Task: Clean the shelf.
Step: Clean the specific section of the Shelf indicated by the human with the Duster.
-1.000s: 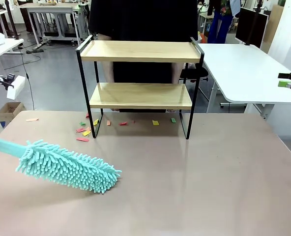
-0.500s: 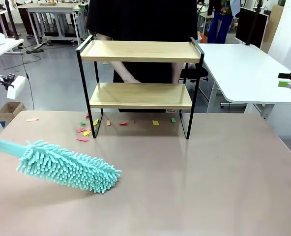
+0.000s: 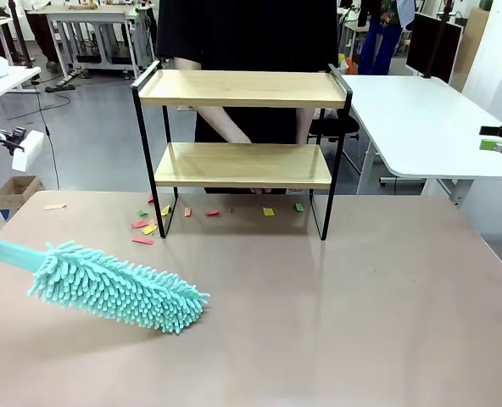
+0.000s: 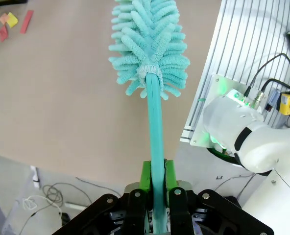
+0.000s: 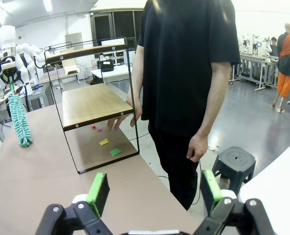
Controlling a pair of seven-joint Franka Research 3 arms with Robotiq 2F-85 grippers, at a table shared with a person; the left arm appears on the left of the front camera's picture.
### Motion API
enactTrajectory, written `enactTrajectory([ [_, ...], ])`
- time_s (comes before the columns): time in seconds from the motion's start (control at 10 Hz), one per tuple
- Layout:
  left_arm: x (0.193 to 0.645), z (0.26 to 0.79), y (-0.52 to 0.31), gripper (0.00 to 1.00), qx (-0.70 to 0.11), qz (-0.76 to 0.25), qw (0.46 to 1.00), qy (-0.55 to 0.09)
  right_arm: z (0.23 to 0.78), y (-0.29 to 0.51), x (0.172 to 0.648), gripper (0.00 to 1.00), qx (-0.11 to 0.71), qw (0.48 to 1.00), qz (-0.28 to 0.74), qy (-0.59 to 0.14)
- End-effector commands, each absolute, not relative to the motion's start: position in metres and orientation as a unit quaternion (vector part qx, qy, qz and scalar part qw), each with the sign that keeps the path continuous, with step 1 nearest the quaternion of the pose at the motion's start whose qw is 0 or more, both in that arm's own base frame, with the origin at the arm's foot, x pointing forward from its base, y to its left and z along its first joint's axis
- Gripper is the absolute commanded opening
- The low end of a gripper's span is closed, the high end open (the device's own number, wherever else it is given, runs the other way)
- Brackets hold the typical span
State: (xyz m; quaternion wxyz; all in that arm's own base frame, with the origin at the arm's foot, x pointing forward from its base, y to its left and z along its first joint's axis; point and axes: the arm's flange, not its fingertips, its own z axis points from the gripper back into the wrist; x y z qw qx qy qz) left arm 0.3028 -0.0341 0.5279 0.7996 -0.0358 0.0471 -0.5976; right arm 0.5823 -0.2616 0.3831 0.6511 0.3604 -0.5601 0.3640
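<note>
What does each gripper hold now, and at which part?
The left gripper holds the teal duster by its handle, away from the head; the right gripper is open, holding nothing.

A grey floor [image 3: 98,136] lies beyond; a white table [image 3: 421,119] stands right, a black stool [image 5: 234,161] beside it, workbenches [image 3: 90,21] farther back.

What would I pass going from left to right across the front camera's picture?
teal duster → shelf → white table
</note>
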Motion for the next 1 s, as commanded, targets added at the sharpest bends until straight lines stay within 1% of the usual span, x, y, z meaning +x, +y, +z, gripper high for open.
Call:
enactTrajectory([
  [0.0, 0.3017, 0.5299, -0.0352, 0.13, -0.045, -0.596, 0.8, 0.046, 0.3868, -0.259, 0.5831, 1.0, 0.359, 0.649, 0.367, -0.562],
  [0.9, 0.3017, 0.5299, -0.0352, 0.13, -0.045, -0.596, 0.8, 0.046, 0.3868, -0.259, 0.5831, 1.0, 0.359, 0.649, 0.367, -0.562],
])
